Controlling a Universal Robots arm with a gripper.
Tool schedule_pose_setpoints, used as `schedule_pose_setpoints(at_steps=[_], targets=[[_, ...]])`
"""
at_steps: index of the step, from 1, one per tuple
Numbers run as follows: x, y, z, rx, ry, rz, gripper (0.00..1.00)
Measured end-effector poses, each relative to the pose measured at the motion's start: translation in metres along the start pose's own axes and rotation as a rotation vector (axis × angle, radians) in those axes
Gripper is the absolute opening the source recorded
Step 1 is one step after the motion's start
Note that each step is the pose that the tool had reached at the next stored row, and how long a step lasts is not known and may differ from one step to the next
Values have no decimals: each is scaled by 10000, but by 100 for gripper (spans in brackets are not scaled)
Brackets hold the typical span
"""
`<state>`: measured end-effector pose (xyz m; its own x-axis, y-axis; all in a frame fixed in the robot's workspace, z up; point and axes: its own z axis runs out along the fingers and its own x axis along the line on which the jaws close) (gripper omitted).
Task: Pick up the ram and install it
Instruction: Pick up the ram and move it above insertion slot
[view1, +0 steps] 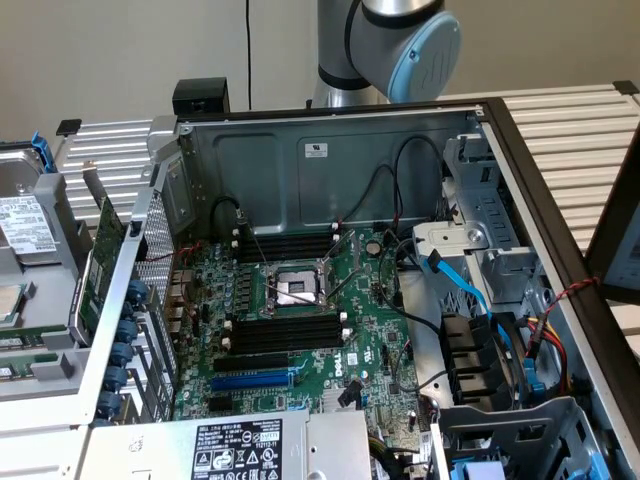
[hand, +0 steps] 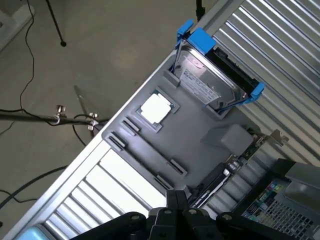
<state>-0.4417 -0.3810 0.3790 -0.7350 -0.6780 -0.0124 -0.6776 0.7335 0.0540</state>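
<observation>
Ram (hand: 212, 182), apparently one of the two thin sticks standing on edge in the grey tray (hand: 200, 125) just beside the single expansion card (hand: 247, 152), should be light, stiff and fragile. Hold it by its long edges, not the chips. The tray also carries one hard drive (hand: 212, 80) and one CPU (hand: 156, 107). The gripper (hand: 177, 200) hangs above the tray, jaws clenched on nothing.

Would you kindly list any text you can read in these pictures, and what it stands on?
"DELL" reads clearly on the green motherboard.
White label on the grey power supply: too small to read.
White sticker on the grey metal case wall: unreadable.
White drive label on the blue-framed hard drive: blurred.
</observation>
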Motion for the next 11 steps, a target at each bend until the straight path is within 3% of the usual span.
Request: schedule_pose_setpoints(at_steps=[11], targets=[[0, 0, 3, -25, 109, -1996, 11]])
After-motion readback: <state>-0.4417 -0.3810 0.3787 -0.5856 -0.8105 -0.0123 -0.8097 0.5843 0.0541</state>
